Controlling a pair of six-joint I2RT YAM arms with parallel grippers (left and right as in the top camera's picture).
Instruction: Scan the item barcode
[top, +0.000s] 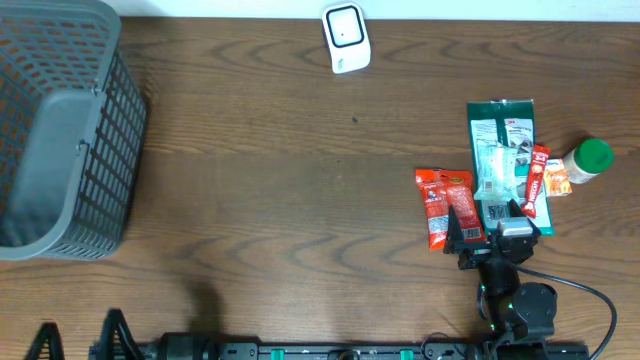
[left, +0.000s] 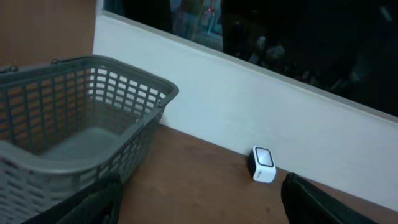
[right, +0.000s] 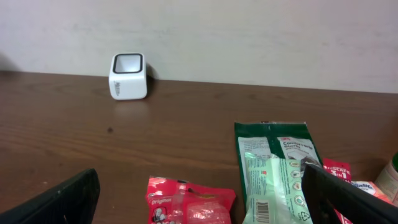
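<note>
The white cube scanner (top: 345, 38) stands at the table's far edge, also in the left wrist view (left: 262, 165) and the right wrist view (right: 129, 76). A green packet (top: 503, 150) with a barcode on its near end lies at the right, beside a red snack packet (top: 443, 205). My right gripper (top: 492, 230) hovers open over their near ends. In its own view the red packet (right: 189, 202) and green packet (right: 273, 174) lie between the spread fingers of the right gripper (right: 200, 180), nothing gripped. My left gripper (left: 199, 208) is open and empty at the near left.
A grey plastic basket (top: 60, 140) fills the left side of the table, and shows close in the left wrist view (left: 74, 124). A red stick sachet (top: 535, 180) and a green-capped bottle (top: 585, 160) lie right of the green packet. A white wall runs behind the scanner.
</note>
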